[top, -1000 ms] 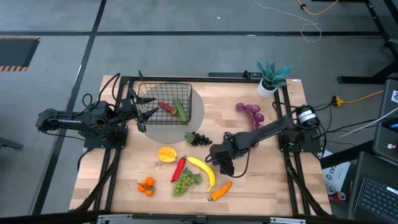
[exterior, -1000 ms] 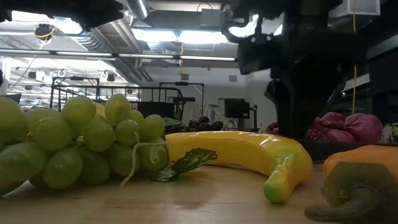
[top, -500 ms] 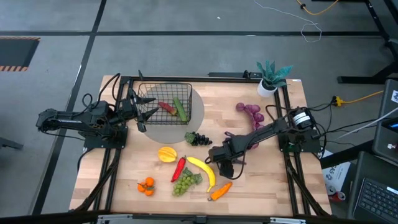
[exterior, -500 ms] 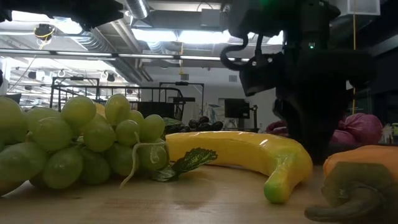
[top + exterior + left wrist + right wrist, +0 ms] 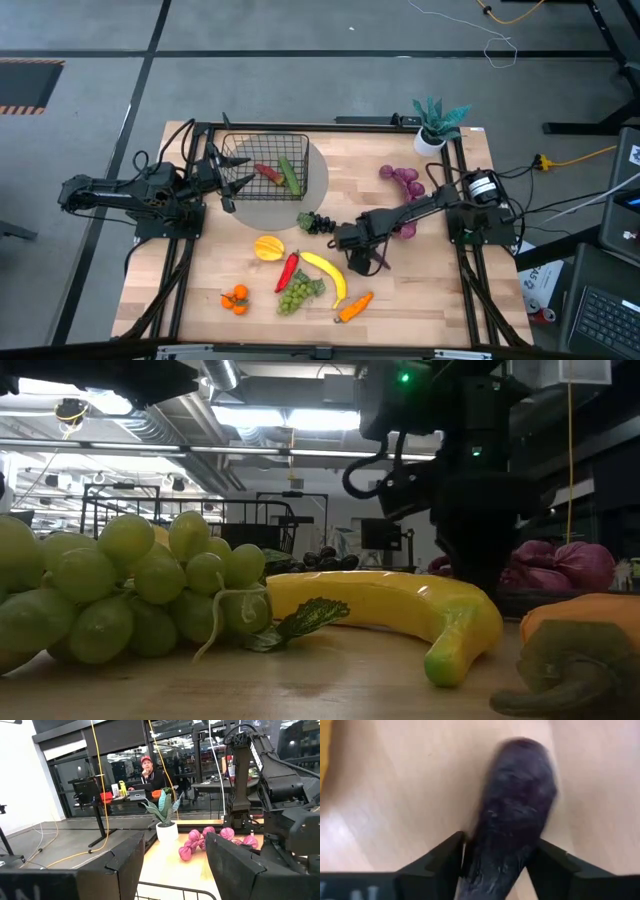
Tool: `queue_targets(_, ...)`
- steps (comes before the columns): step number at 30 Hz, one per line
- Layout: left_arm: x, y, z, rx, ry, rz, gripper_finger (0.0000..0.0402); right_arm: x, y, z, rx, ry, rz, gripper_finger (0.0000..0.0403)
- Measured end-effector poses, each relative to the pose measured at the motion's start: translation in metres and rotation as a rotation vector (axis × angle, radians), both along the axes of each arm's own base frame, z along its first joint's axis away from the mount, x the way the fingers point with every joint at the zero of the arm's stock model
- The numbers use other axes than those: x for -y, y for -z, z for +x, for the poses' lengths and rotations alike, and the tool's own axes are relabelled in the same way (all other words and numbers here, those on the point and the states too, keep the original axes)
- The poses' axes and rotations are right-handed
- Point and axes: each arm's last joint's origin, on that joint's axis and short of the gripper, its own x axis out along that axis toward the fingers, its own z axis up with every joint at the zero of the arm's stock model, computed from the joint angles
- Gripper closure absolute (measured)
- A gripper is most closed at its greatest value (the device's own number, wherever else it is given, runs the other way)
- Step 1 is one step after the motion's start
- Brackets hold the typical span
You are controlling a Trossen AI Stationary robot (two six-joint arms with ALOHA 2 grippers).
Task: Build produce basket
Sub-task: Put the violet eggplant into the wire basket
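Basket [image 5: 268,166]: it stands on a grey round mat [image 5: 318,170] at the far left of the table [image 5: 440,300], with a red chili [image 5: 268,172] and a cucumber [image 5: 289,175] lying inside it.

Right arm: it reaches from its base at the table's right edge across toward the centre, wrist pitched down. The right gripper [image 5: 356,258] sits low over the wood, to the right of the far half of the banana [image 5: 326,272]. In the right wrist view, its fingers [image 5: 440,862] pinch a dark purple eggplant [image 5: 512,815] on both flanks, the eggplant's free end pointing away from the wrist over bare wood. The eggplant and the basket are well apart.

Left arm: it lies along the table's left edge. The left gripper [image 5: 232,181] hangs at the basket's left wall with its fingers [image 5: 115,865] spread and nothing between them.

Surrounding items: dark grapes [image 5: 317,222] lie between the basket and the right gripper. An orange half [image 5: 268,247], a second red chili [image 5: 288,268], green grapes [image 5: 297,292], a carrot [image 5: 355,306] and small oranges [image 5: 235,298] lie toward the near edge. A purple string of beads [image 5: 402,180] and a potted plant [image 5: 434,124] occupy the far right corner.

A person [image 5: 148,770] is seated at a desk in the room beyond.
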Motion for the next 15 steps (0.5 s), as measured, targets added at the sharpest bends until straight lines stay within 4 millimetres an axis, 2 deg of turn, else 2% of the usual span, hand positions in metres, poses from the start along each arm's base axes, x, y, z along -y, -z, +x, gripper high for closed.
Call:
queue_targets(6,0.000,0.000,0.000,-0.001,0.000,0.001,0.0198,0.013,0.000,0.003,-0.004,0.086,0.025,0.0283)
queue_targets(11,0.000,0.001,0.000,-0.014,0.000,0.001,0.0198,0.022,-0.004,0.006,-0.019,0.184,0.105,0.0287)
queue_targets(15,0.000,0.003,0.001,-0.029,0.000,0.000,0.0198,0.030,-0.018,0.015,0.004,0.245,0.085,0.0282)
